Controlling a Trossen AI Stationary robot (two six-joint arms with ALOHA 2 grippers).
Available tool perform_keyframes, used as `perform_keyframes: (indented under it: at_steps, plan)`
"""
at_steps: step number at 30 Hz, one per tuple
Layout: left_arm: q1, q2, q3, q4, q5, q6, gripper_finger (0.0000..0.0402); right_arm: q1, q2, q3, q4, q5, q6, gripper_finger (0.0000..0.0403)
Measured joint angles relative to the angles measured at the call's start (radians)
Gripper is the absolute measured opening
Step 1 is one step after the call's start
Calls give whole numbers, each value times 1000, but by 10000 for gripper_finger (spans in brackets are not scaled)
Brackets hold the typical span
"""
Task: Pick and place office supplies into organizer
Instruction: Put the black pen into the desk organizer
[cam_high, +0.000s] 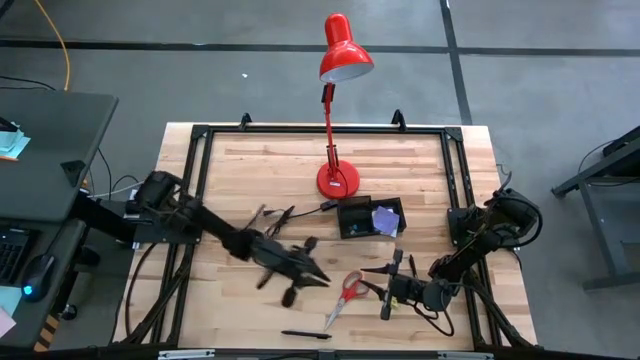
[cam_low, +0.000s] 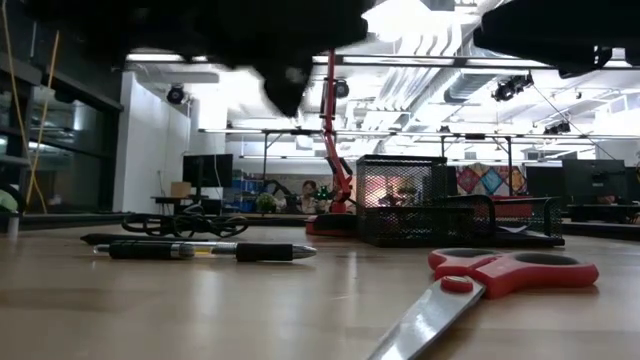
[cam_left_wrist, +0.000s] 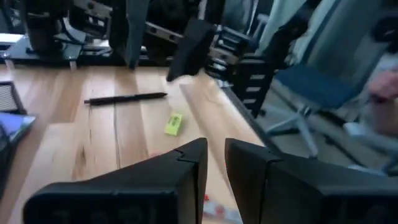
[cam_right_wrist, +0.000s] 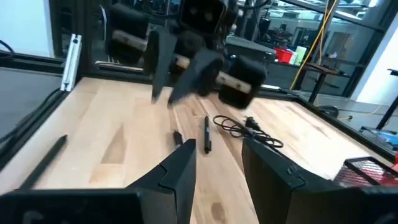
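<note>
While both arms hang over the front half of the pale wooden surface (cam_high: 280, 165), the left tool (cam_high: 318, 279) shows a narrow gap between its fingers, gripping nothing; the right tool (cam_high: 385, 285) gapes apart. Scissors (cam_high: 346, 294) lie between them, a pen (cam_high: 306, 335) near the front edge, the organizer (cam_high: 368, 217) mid-surface by the red lamp (cam_high: 338, 180). Grey floor (cam_high: 560, 80) surrounds.

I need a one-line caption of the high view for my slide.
Left gripper hovers beside red-handled scissors; right gripper waits on their other side, with the organizer near the red lamp.
</note>
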Motion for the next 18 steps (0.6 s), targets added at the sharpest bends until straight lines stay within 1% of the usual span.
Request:
perform_keyframes:
  at_steps: [2,4,6,7,9,11,13,14,18]
  plan:
    - [4,-32,-98,138,-4,-22,49,-1,0,0,-8,1,10,124]
    - [17,-107,-213,219,-40,-44,49,-7,0,0,-13,-17,18,124]
    - [20,-181,-293,313,-67,-47,49,-10,0,0,-14,-37,21,124]
    - [15,-233,-340,324,-71,-47,49,-18,0,0,-13,-66,27,124]
    - [0,-288,-389,332,-60,-44,49,-31,0,0,-32,-120,55,124]
    - [-11,-367,-466,310,-58,-24,49,-55,3,14,-66,-161,95,124]
    - [-23,-417,-518,331,-101,-16,49,-83,6,25,-111,-166,141,124]
    - [-25,-451,-558,323,-128,-14,49,-104,9,40,-145,-185,160,124]
    - [-45,-543,-655,323,-221,-4,49,-178,24,104,-233,-319,185,124]
